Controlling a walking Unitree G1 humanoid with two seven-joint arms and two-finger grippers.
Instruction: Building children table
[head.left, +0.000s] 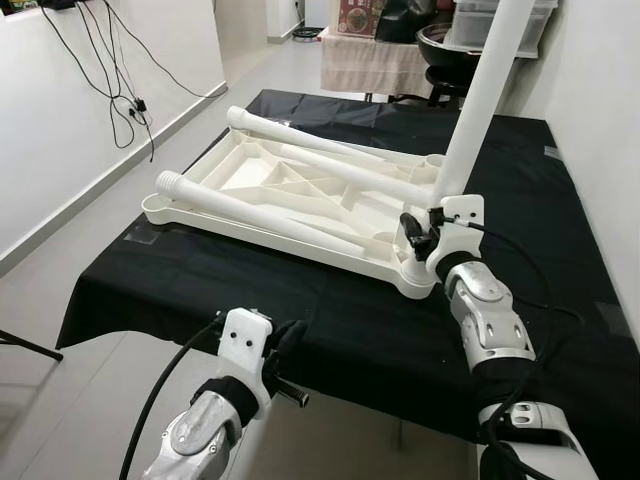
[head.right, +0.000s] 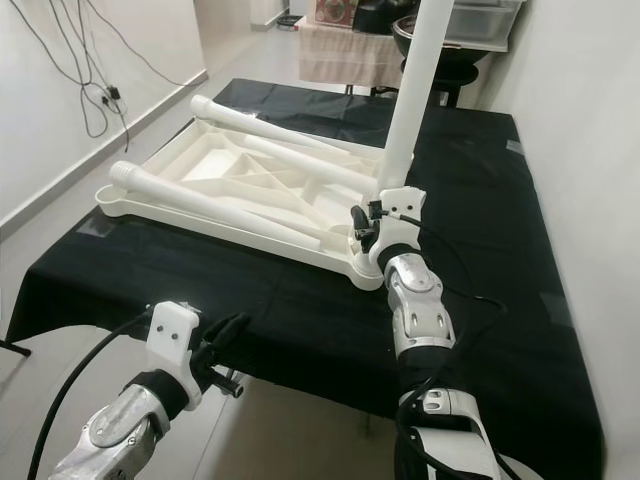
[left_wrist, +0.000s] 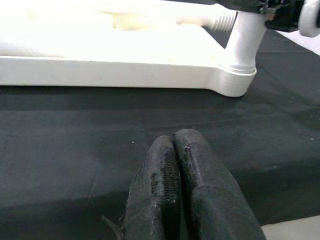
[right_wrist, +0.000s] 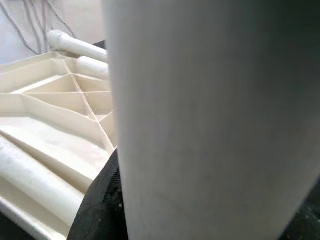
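Note:
A white plastic table top (head.left: 262, 182) lies upside down on the black-covered table (head.left: 330, 310). Three loose white legs rest across it, one along the near side (head.left: 250, 212). A fourth leg (head.left: 482, 100) stands upright in the near right corner socket (left_wrist: 243, 47). My right gripper (head.left: 420, 236) is shut on this leg's lower end; in the right wrist view the leg (right_wrist: 215, 120) is very close, with a black finger (right_wrist: 100, 210) beside it. My left gripper (head.left: 290, 348) hovers at the table's front edge, its fingers (left_wrist: 197, 200) shut on nothing.
Cables (head.left: 112, 85) hang on the white wall at the left, with bare floor beside the table. A white wall runs close along the right. Behind the table stand a cloth-covered stand (head.left: 372, 62) and a dark chair (head.left: 448, 52).

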